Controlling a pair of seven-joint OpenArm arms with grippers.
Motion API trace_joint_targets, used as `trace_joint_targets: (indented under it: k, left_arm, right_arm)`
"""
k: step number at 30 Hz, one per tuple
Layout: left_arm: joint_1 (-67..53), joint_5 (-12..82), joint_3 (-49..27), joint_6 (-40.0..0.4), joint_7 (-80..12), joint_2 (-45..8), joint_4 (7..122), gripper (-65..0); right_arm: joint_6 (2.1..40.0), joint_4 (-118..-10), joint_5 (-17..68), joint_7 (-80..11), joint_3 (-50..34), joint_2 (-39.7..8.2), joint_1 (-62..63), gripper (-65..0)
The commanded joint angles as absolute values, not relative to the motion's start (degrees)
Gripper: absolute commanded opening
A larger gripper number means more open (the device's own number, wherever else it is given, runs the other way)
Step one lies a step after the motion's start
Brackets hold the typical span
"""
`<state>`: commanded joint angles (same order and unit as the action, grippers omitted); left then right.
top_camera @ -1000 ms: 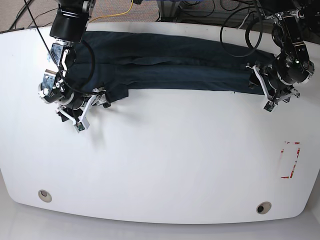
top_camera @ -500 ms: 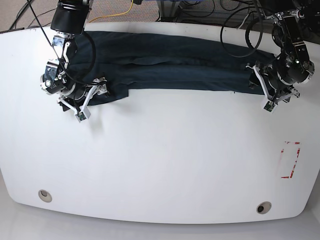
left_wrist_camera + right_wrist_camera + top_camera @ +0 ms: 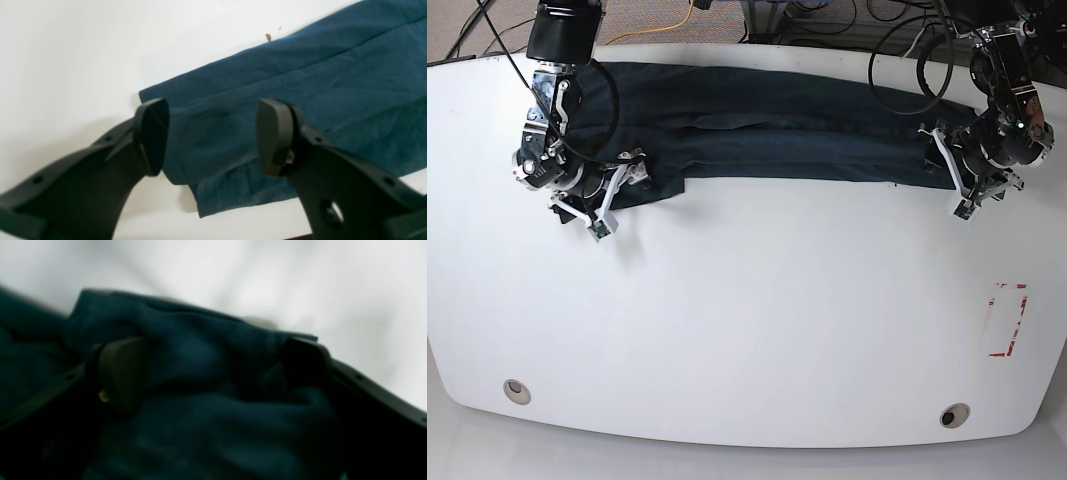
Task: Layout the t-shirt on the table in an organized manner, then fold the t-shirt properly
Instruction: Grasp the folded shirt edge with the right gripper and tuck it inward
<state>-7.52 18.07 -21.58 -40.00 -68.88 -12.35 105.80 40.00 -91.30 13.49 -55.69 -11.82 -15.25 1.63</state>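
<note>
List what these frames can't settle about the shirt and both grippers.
- Right wrist view: blurred; right gripper has t-shirt bunched between its fingers, contact unclear.
- Left wrist view: left gripper open; shirt's right side cut off by the frame edge.
- Base view: neck label not visible; arms hide both shirt ends on the table.

**Navy on white**

The t-shirt (image 3: 767,130) is plain dark navy, with no print showing; in the left wrist view it reads as a brighter teal-blue (image 3: 300,100), and in the blurred right wrist view nearly black-green (image 3: 206,400). The table (image 3: 757,330) is glossy white, with two grey grommets (image 3: 517,391) and a broken red tape rectangle (image 3: 1008,320). A tiny brown speck (image 3: 268,36) marks the white. Both grippers' fingers (image 3: 151,136) are matte black; arm housings (image 3: 562,40) are black with white brackets.
</note>
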Motion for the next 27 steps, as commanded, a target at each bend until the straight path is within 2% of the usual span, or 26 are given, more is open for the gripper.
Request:
trace_joint_targets:
  k: [3, 13, 27]
  left_arm:
    - [-7.52, 18.07, -21.58, -40.00, -68.88, -12.35, 105.80, -26.5]
    - [-7.52, 18.07, -21.58, -40.00, -68.88, -12.35, 105.80, -26.5]
    - [-7.43, 18.07, -21.76, -40.00, -68.88, -12.44, 105.80, -26.5]
  right_arm:
    - [40.00, -94.20, 10.77, -55.69, -9.36, -16.57, 1.71, -3.6]
    - [40.00, -98.07, 2.59, -55.87, -2.33, -16.57, 1.45, -3.6]
    - [40.00, -92.70, 2.51, -55.34, -5.67, -12.09, 1.80, -3.6]
